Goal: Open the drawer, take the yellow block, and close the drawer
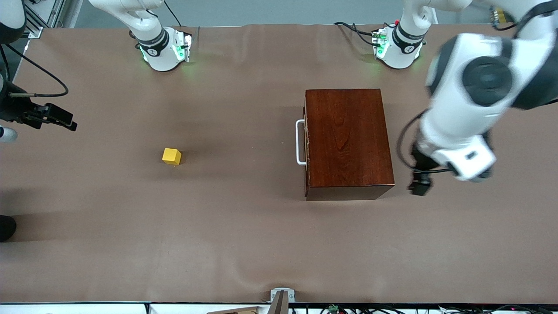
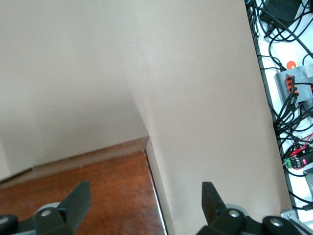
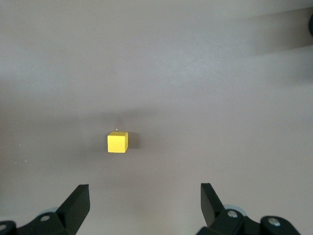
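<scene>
A broad table (image 1: 244, 244) under a matte, faintly rippled brown cloth carries everything. The glossy reddish-brown wooden cabinet (image 1: 346, 139) sits toward the left arm's end, a plain box with its drawer (image 1: 306, 141) pushed fully in; only the white U-shaped bar handle (image 1: 300, 142) sticks out. The left gripper (image 2: 146, 205) hangs over the cabinet's edge, black fingers spread apart and empty. The right gripper (image 3: 145, 205) hovers above bare cloth, fingers likewise wide apart. The yellow block (image 1: 171, 156), a small crisp-edged cube, rests on the cloth toward the right arm's end, well apart from the cabinet.
</scene>
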`<state>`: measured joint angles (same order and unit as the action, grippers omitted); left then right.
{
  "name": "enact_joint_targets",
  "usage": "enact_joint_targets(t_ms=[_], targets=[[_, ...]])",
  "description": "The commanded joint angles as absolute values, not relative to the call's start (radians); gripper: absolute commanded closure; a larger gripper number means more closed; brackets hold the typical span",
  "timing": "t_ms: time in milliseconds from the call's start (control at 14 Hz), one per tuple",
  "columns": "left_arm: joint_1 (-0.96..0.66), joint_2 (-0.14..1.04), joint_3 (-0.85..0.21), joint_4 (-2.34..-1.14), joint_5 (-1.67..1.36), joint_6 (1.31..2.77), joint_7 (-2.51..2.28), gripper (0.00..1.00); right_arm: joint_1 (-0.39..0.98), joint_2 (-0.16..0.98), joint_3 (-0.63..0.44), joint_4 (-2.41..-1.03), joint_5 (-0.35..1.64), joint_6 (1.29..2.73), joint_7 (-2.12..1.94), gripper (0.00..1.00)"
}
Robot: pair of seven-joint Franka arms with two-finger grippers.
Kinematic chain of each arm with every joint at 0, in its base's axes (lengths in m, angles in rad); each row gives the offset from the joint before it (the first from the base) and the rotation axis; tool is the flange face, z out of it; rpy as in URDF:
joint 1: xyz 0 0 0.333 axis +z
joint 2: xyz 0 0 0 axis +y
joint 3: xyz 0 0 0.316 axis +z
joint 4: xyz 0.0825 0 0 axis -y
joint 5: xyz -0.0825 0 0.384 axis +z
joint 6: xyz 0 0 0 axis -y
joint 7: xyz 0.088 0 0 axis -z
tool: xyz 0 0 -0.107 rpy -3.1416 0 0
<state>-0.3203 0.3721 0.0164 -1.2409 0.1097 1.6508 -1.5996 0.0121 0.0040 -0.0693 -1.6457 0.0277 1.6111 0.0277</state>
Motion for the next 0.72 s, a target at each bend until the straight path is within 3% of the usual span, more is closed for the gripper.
enact_joint_targets(t_ms=[0,430,645], targets=[[-0.269,0.244,0.003,-1.371,0.06,1.651,-1.432,0.0,0.008,-0.005,-0.067,-1.649,0.011,1.617,0.035,0.0],[-0.16,0.02,0.005,-1.569,0.008,1.643,-0.932,0.0,0.006,-0.017,-0.071,-1.62,0.011,1.597,0.014,0.0],[-0.066,-0.02,0.003,-1.586,-0.066,1.559,-0.616,0.0,0.006,-0.017,-0.071,-1.603,0.011,1.568,0.014,0.0]])
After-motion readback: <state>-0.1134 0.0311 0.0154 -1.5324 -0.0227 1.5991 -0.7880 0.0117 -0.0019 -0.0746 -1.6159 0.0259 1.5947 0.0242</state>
